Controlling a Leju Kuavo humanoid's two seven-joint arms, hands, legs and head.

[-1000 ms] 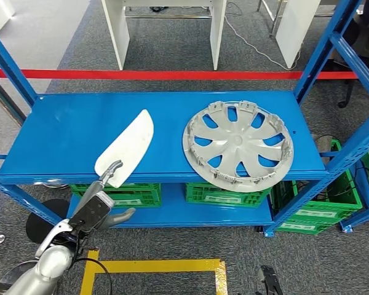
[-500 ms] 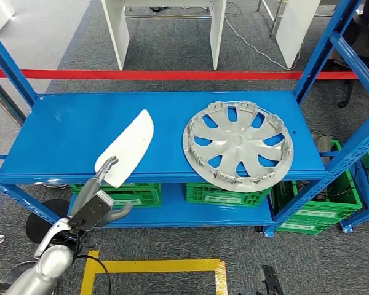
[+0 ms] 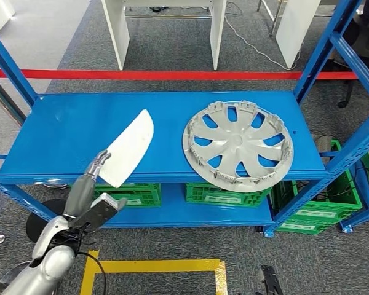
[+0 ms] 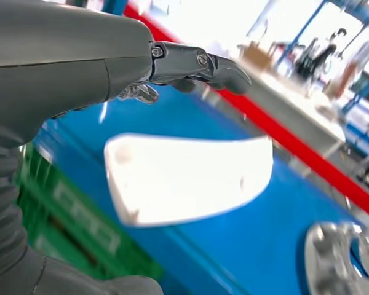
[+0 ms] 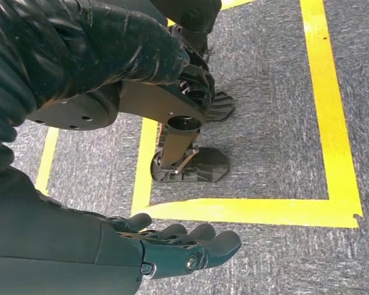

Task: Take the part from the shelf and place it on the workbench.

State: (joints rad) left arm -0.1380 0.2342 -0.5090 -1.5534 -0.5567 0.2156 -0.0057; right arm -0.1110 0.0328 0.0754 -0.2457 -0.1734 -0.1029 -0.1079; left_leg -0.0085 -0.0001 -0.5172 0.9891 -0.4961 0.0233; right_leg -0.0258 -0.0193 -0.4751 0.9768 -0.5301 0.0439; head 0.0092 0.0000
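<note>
A white curved plastic part (image 3: 126, 147) lies on the blue shelf (image 3: 71, 132), its near end overhanging the front edge. My left hand (image 3: 92, 181) reaches up from below with fingers (image 3: 98, 163) spread, their tips at the part's near left corner. In the left wrist view the white part (image 4: 187, 178) sits between the extended fingers (image 4: 197, 64) and the thumb (image 4: 104, 286), with a gap on both sides. My right hand (image 5: 173, 246) hangs over the floor, fingers straight, holding nothing.
A silver wheel cover (image 3: 238, 144) lies on the shelf's right half. Green crates (image 3: 222, 195) stand on the lower shelf. Blue uprights (image 3: 320, 52) frame the rack. A red tape line (image 3: 173, 75) and white table legs (image 3: 115, 31) lie beyond. Yellow floor tape (image 3: 150, 267) marks the carpet.
My left hand has risen and shifted left, its fingertips moving from the part's near end to its left corner. The part and wheel cover stay put.
</note>
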